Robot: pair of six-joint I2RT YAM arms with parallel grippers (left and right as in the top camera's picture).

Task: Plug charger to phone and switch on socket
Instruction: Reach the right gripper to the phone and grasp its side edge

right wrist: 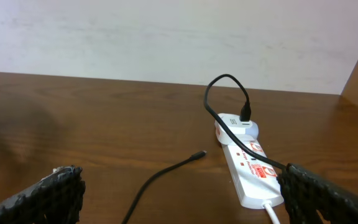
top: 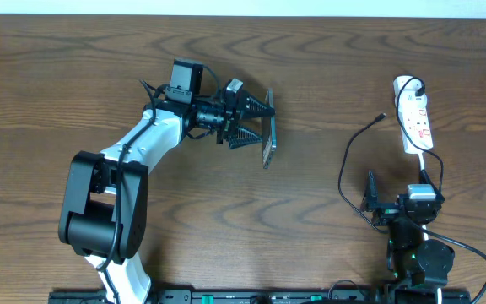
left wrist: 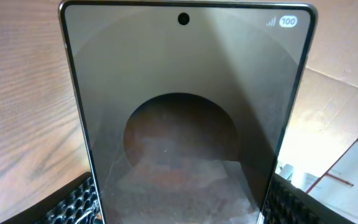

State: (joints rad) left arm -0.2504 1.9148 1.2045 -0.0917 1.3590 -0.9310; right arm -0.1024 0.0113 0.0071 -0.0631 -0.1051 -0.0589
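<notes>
Bench (top: 74, 76) wood carries the white socket (top: 415, 118) far right; it looks rigid and should take a switch press without sliding much. Gripped by its long edges in the left hand (top: 264, 122), the phone (left wrist: 185, 124) stands on edge: smooth glass, probably slippery. The right hand (right wrist: 179, 180) is spread and holds nothing. The limp charger (right wrist: 166, 171) lies between; grasp just behind its free tip (right wrist: 199, 154).

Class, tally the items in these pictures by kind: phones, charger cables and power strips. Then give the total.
Phone: 1
Charger cable: 1
Power strip: 1
Total: 3
</notes>
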